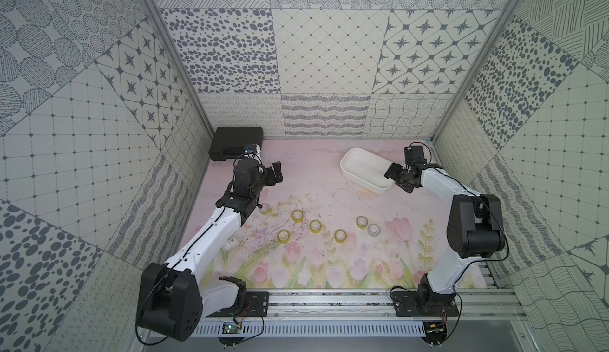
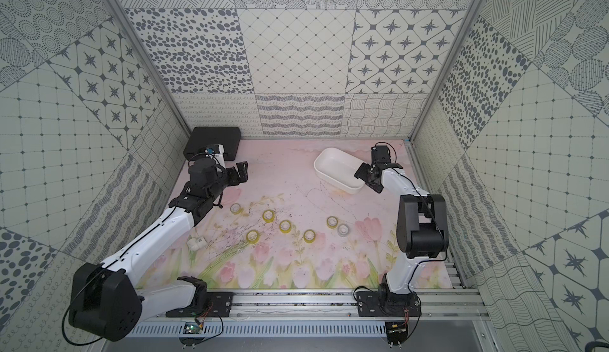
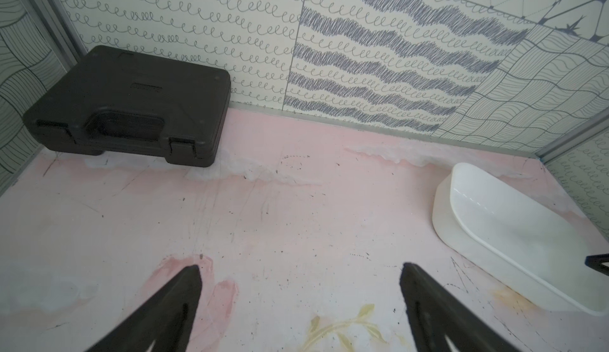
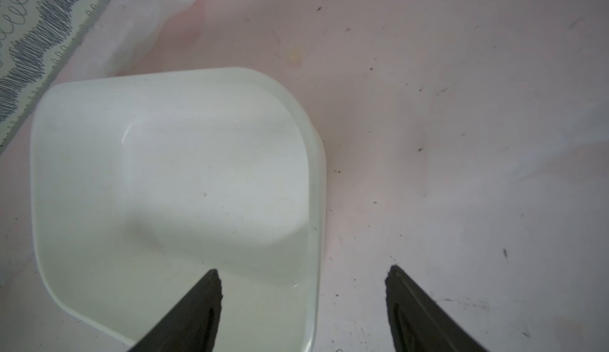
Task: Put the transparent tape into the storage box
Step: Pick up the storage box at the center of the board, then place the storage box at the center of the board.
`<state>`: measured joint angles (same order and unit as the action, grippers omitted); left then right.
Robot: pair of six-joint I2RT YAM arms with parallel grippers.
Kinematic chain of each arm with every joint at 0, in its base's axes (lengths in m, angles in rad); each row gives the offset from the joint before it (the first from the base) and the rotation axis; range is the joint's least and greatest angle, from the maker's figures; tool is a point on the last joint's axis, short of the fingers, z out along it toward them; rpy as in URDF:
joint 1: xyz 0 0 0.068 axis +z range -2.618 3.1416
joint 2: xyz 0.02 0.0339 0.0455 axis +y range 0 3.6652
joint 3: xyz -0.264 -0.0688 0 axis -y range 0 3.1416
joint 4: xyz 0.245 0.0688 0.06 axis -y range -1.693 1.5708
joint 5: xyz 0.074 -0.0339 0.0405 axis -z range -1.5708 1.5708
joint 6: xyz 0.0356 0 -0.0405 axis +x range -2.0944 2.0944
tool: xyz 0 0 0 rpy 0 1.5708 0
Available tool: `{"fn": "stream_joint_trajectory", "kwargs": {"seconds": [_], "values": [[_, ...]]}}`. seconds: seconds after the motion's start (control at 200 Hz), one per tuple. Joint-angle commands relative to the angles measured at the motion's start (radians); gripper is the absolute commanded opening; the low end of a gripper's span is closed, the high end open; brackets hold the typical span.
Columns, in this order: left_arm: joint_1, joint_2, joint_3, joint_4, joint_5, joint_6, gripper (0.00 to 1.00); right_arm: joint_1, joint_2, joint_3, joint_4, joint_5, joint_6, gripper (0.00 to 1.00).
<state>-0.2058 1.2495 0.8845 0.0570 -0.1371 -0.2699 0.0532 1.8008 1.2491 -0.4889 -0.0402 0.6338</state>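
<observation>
Several transparent tape rings lie in a loose row mid-mat in both top views, most of them yellow (image 1: 315,225) (image 2: 285,225) and one colourless (image 1: 373,229) (image 2: 343,229). The white storage box (image 1: 350,168) (image 2: 324,169) sits at the back right, with no tape inside it in the wrist views (image 3: 443,222) (image 4: 75,185). My right gripper (image 1: 398,179) (image 2: 369,179) (image 4: 304,269) is open and straddles the box's near-end rim, one finger over the inside and one outside. My left gripper (image 1: 276,173) (image 2: 242,172) (image 3: 302,265) hovers open and empty over bare mat, behind the tape row.
A black hard case (image 1: 235,142) (image 2: 212,141) (image 3: 125,103) lies in the back left corner. A small white object (image 1: 231,242) (image 2: 196,243) rests beside the left forearm. Patterned walls enclose the mat on three sides, and a metal rail runs along the front.
</observation>
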Motion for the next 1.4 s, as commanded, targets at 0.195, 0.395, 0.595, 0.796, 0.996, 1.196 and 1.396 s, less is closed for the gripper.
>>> {"fn": "stream_joint_trajectory", "kwargs": {"seconds": [0.195, 0.395, 0.595, 0.796, 0.996, 1.196, 1.396], "values": [[-0.011, 0.062, 0.039, -0.075, 0.071, -0.068, 0.99, 0.042, 0.080, 0.041, 0.001, 0.017, -0.041, 0.63], [-0.019, 0.098, 0.050, -0.101, 0.086, -0.081, 0.99, 0.068, 0.070, 0.014, 0.002, 0.016, -0.052, 0.29], [-0.032, 0.112, 0.063, -0.119, 0.090, -0.074, 0.99, 0.102, 0.032, 0.008, -0.029, 0.015, -0.094, 0.00], [-0.051, 0.102, 0.083, -0.145, 0.091, -0.068, 0.99, 0.164, -0.009, 0.054, -0.097, 0.006, -0.147, 0.00], [-0.074, 0.060, 0.074, -0.172, 0.107, -0.094, 0.99, 0.254, -0.017, 0.127, -0.199, -0.034, -0.178, 0.00], [-0.123, 0.013, -0.005, -0.176, 0.099, -0.157, 0.99, 0.325, 0.051, 0.146, -0.201, -0.057, -0.182, 0.00], [-0.147, -0.045, -0.060, -0.206, 0.074, -0.180, 0.99, 0.354, 0.112, 0.151, -0.169, -0.028, -0.162, 0.00]]}}
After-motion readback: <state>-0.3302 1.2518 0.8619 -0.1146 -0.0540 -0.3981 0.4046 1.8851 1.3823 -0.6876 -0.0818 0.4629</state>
